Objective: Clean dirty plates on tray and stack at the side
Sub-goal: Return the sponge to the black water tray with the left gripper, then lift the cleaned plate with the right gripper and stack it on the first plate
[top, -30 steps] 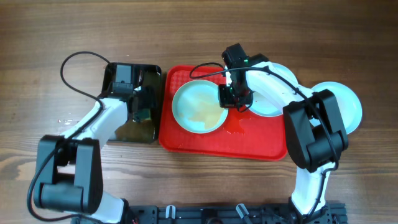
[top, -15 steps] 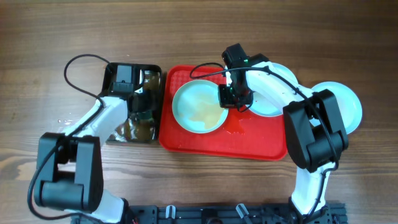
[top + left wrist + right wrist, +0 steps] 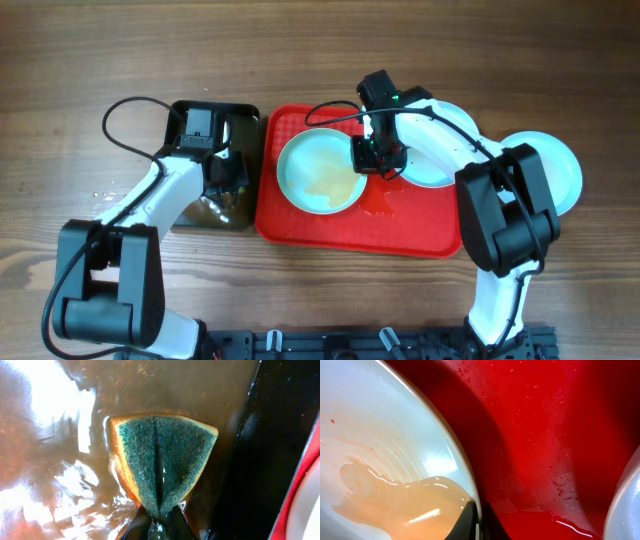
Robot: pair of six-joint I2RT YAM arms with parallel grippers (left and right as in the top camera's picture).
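A pale blue plate point(image 3: 320, 172) holding murky beige liquid sits on the left of the red tray point(image 3: 400, 230). My right gripper point(image 3: 368, 160) is shut on that plate's right rim. In the right wrist view the jaws point(image 3: 480, 520) pinch the rim of the plate point(image 3: 385, 435) above the wet tray point(image 3: 545, 435). A second plate point(image 3: 440, 165) lies on the tray's right part, partly under the right arm. A third plate point(image 3: 562, 170) rests on the table right of the tray. My left gripper point(image 3: 159, 522) is shut on a green-and-yellow sponge point(image 3: 165, 460).
A black pan point(image 3: 245, 115) of brownish water stands left of the tray, with my left gripper point(image 3: 228, 185) and the sponge inside it. A black cable point(image 3: 120, 108) loops over the table at the far left. Liquid pools on the tray point(image 3: 560, 522).
My left gripper has closed on the sponge in the pan, folding it, and the left wrist shifted slightly. The right arm and the plates have not moved.
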